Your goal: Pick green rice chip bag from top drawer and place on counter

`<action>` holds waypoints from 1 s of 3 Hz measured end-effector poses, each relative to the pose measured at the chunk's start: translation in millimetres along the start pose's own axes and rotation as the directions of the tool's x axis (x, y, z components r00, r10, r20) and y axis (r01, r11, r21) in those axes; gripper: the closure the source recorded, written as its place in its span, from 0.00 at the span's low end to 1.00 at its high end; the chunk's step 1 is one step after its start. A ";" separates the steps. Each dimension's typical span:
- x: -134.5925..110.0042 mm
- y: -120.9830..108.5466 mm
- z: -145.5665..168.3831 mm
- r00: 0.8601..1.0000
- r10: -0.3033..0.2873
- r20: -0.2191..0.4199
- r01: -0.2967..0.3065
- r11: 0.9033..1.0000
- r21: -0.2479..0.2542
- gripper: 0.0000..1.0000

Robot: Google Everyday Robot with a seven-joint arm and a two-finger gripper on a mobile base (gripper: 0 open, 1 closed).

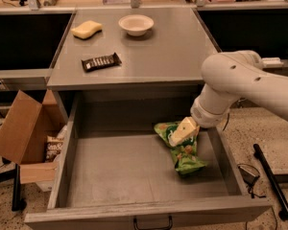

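Observation:
The green rice chip bag [186, 153] is in the open top drawer [115, 176], at its right rear, crumpled. My gripper [182, 132] reaches down from the right on the white arm [240, 83] and is open over the bag's upper part, covering its logo. The bag still lies on the drawer floor. The grey counter [153, 51] lies just above and behind the drawer.
On the counter are a dark candy bar wrapper [101, 61], a yellow sponge [86, 29] and a white bowl [136, 24]. A brown cardboard box [24, 128] stands to the left of the drawer. A black rod [273, 186] lies on the floor at the right.

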State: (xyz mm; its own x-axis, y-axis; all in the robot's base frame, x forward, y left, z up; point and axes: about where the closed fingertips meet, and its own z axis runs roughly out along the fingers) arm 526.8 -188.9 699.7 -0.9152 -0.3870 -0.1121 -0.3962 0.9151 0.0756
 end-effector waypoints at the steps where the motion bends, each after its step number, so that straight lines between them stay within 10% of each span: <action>1: -17.9 11.8 6.2 0.999 0.045 -0.020 -0.045 0.999 -0.007 0.00; 3: -38.5 57.7 2.7 0.993 0.074 -0.096 -0.078 0.996 -0.035 0.00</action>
State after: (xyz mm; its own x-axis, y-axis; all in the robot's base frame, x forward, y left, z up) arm 539.3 -120.8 705.8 -0.9449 -0.3273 -0.0101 -0.3261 0.9379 0.1184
